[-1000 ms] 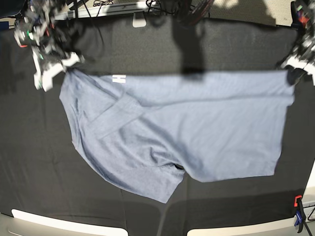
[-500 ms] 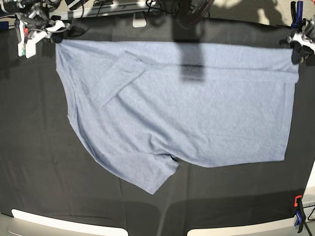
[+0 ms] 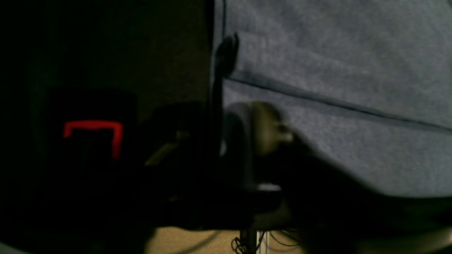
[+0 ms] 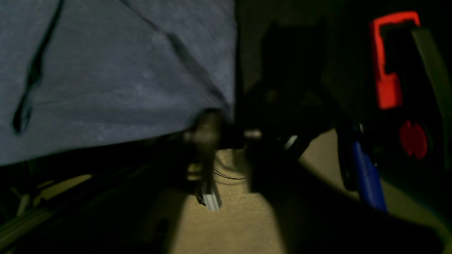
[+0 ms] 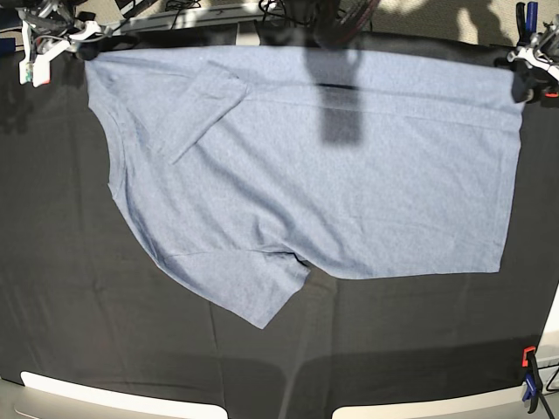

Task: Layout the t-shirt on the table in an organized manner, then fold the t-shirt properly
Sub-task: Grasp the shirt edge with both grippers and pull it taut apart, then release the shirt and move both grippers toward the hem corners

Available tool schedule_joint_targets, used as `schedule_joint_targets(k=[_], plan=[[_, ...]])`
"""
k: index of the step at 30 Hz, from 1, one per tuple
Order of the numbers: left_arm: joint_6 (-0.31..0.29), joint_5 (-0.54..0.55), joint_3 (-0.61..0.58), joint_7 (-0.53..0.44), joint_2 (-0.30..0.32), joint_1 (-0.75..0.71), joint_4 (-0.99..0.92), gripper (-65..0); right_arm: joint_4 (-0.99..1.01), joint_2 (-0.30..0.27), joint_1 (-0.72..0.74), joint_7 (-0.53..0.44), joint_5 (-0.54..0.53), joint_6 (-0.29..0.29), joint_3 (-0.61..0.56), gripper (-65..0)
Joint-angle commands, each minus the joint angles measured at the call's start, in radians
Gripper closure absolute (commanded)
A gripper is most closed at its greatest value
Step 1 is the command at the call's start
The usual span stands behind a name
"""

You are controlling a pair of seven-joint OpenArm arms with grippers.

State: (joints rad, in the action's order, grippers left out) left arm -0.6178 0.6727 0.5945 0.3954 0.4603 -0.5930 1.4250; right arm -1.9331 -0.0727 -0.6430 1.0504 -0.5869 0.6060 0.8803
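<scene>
Left claw [image 5: 524, 74] at the far corner of the t-shirt [image 5: 323, 166], grip unclear in the blur, right claw [image 5: 74, 44] at the opposite far corner, likewise unclear, shirt spread across the black desk [image 5: 70, 288], one sleeve folded over.

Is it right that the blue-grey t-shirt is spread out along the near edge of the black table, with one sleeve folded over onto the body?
Not quite. The t-shirt is spread along the far edge of the table, not the near one; the base view shows its top edge stretched between the two far corners. The rest holds: it is blue-grey, spread out, and one sleeve lies folded onto the body.
</scene>
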Motion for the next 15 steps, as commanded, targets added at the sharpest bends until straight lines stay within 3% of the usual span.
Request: schedule_joint_targets(k=[1, 3, 8, 11, 15], plan=[[-0.005, 0.01, 0.009, -0.012, 0.02, -0.005, 0.015, -30.3, -0.018, -0.015, -0.006, 0.013, -0.037, 0.016, 0.009, -23.1], [-0.005, 0.01, 0.012, 0.002, 0.02, -0.005, 0.015, -31.0, -0.018, -0.024, -0.006, 0.05, -0.085, 0.028, 0.009, -27.9], [-0.004, 0.014, 0.082, 0.056, 0.02, -0.006, 0.044, -31.0, -0.019, -0.041, -0.005, 0.043, -0.183, 0.031, 0.01, -28.0], [-0.004, 0.014, 0.126, 0.044, 0.023, -0.002, 0.075, -31.0, -0.019, -0.053, -0.001, -0.019, -0.191, 0.03, 0.01, -28.0], [-0.004, 0.013, 0.129, -0.006, 0.047, 0.006, 0.105, -31.0, -0.019, -0.083, 0.034, -0.025, -0.201, 0.031, 0.01, -27.9]])
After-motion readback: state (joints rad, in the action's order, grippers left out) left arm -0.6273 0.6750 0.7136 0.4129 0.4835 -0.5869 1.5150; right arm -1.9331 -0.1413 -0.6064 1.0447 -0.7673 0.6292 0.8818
